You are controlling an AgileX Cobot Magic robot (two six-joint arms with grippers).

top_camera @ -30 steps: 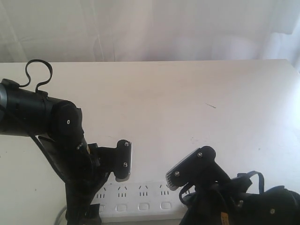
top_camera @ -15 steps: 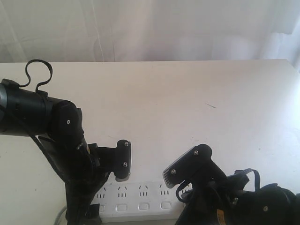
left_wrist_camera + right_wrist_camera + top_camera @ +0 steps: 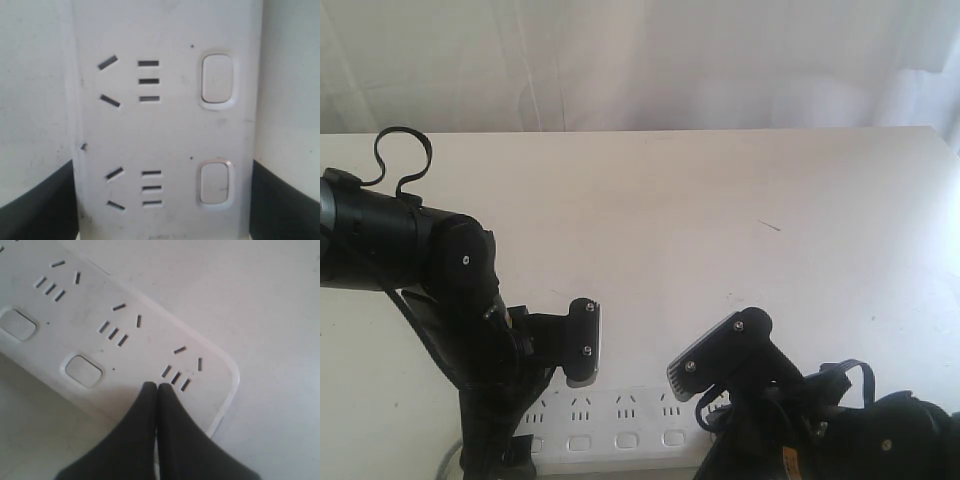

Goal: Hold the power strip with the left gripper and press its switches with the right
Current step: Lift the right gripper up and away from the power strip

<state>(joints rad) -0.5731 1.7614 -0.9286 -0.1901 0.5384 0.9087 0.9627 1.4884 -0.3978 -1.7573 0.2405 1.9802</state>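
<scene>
Right wrist view: right gripper (image 3: 157,386) pinched together, tips down on the power strip (image 3: 125,347).
Its two black fingers (image 3: 172,430) lie side by side with no gap. Their tips touch the strip's white face just beside the end socket set (image 3: 182,370), in line with the row of switches (image 3: 82,371). The nearest visible switch sits one socket set further along and a second beyond that; whether another lies under the tips cannot be told. The left wrist view has the left gripper (image 3: 162,167) clamped across the same strip, one dark finger against each long edge, with two socket sets and two switches ahead of them. In the exterior view the strip lies flat on the pale table (image 3: 740,200), beneath both grippers.
</scene>
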